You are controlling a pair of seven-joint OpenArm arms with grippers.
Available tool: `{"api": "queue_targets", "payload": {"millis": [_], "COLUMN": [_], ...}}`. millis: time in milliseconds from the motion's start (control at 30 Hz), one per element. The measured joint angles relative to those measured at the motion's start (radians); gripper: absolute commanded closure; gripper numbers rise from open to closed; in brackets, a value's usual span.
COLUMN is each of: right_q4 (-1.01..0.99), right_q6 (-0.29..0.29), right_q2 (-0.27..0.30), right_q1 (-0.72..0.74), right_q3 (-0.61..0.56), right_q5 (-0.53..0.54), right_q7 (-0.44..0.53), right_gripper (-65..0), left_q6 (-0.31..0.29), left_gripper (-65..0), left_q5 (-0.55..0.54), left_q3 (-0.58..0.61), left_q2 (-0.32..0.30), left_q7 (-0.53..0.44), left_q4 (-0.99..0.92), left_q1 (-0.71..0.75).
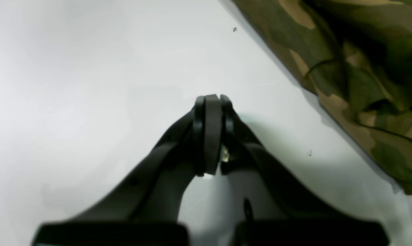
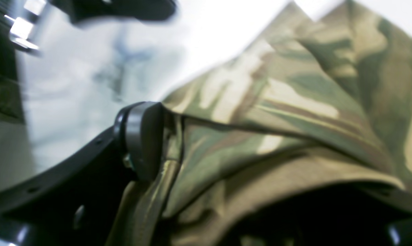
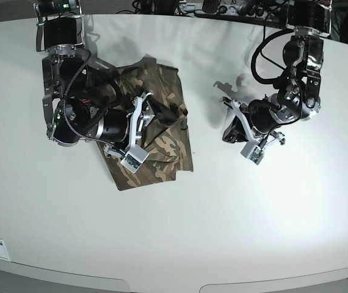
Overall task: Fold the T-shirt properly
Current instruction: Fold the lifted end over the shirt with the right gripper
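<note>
The camouflage T-shirt (image 3: 165, 155) lies as a partly folded bundle on the white table (image 3: 235, 213), left of centre in the base view. My right gripper (image 3: 162, 110) is raised over its upper part. In the right wrist view the T-shirt (image 2: 294, 102) is bunched between that gripper's (image 2: 267, 167) wide-apart fingers, one pad (image 2: 142, 136) touching a fold and the other finger mostly hidden under cloth. My left gripper (image 3: 228, 129) hovers over bare table to the right of the shirt; its (image 1: 212, 99) pads are pressed together on nothing, with the T-shirt's edge (image 1: 363, 68) at the upper right.
Bare white tabletop surrounds the shirt on all sides. Cables and equipment line the far edge (image 3: 223, 9) of the table. The arm bases stand at the back left (image 3: 58, 30) and back right (image 3: 308, 24).
</note>
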Motion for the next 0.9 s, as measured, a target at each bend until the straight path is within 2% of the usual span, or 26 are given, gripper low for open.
{"api": "queue_targets", "payload": {"millis": [133,200,400,567,733,833,900], "right_q4": [0.000,0.000,0.019,0.040,0.040,0.040,0.040], "right_q6": [0.000,0.000,0.000,0.000,0.000,0.000,0.000], "right_q2": [0.000,0.000,0.000,-0.001,-0.001,0.000,0.000], "right_q1": [0.000,0.000,-0.001,0.000,0.000,-0.001,-0.001], "right_q3": [0.000,0.000,0.000,0.011,0.080,0.130,0.156], "right_q5": [-0.061,-0.053,0.205,0.179,0.177,0.140,0.140], "right_q7": [0.005,0.005,-0.040,-0.079,-0.079,-0.082,-0.110], "right_gripper": [-43.5,-43.4,-43.4,-43.5,-43.5,-43.5,-43.5], "left_q6": [0.000,0.000,0.000,0.000,0.000,0.000,0.000], "left_gripper": [0.0,0.0,0.0,0.0,0.0,0.0,0.0], "left_q5": [0.000,0.000,0.000,0.000,0.000,0.000,0.000], "left_q3": [0.000,0.000,0.000,0.000,0.000,0.000,0.000], "left_q2": [0.000,0.000,0.000,0.000,0.000,0.000,0.000], "left_q7": [-0.003,-0.004,-0.003,-0.004,-0.003,-0.003,-0.003], "left_q4": [0.000,0.000,0.000,0.000,0.000,0.000,0.000], "left_q1": [0.000,0.000,0.000,0.000,0.000,0.000,0.000]}}
